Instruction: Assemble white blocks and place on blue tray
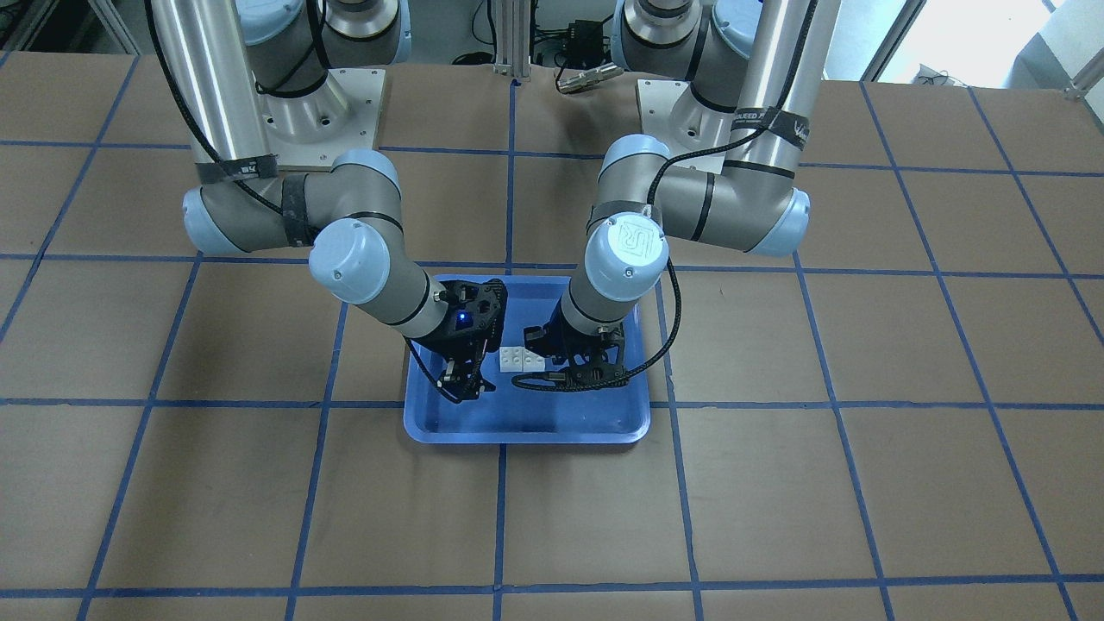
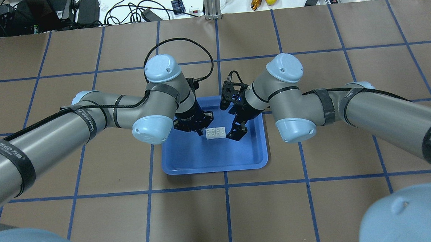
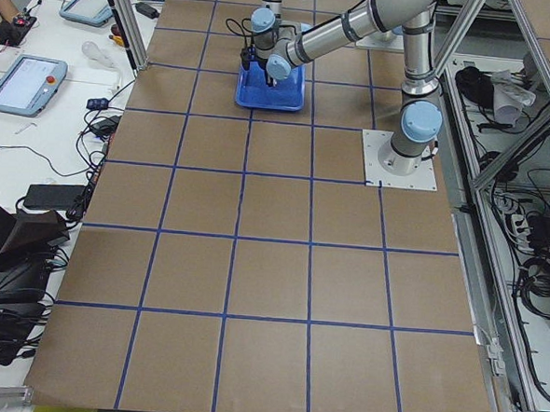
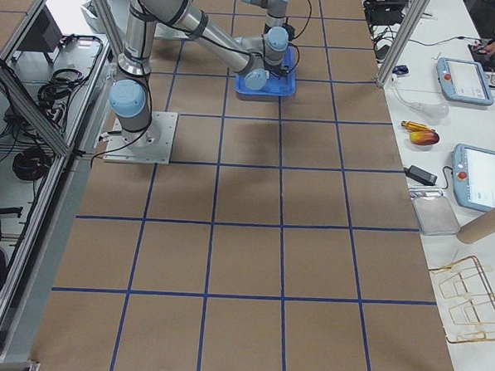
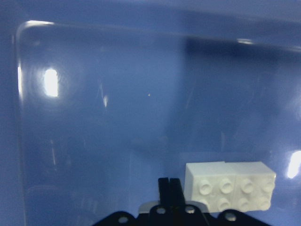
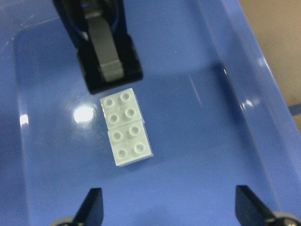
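White blocks: the two white blocks [image 6: 124,127] are pushed together end to end into one rectangular brick. A seam crosses its middle and eight studs face up.
Where the blocks are: the brick lies flat on the floor of the blue tray [image 2: 210,159], about in the middle and apart from every rim. Nothing holds it.
Blue tray: it rests on the counter [image 2: 104,158] between the two arms, and one of the counter's blue tape lines passes under it. Lamp glare shows on its glossy floor.
Left gripper: the left gripper [image 5: 169,184] has its two fingers pressed together with nothing between them. It is low over the tray floor with its tip just beside one short end of the brick. I cannot tell whether the tip touches the brick.
Right gripper: the right gripper [image 6: 170,205] has its jaws spread wide and has hold of nothing. It hangs over the tray at the brick's other short end, and the brick lies ahead of its fingertips rather than between them.
Blue light: a small blue light [image 1: 464,318] glows on the right gripper's body.
Arms: both arms reach in from the robot's side with their wrists angled down toward the tray's middle.
Counter: it has a brown covering marked into squares by blue tape.
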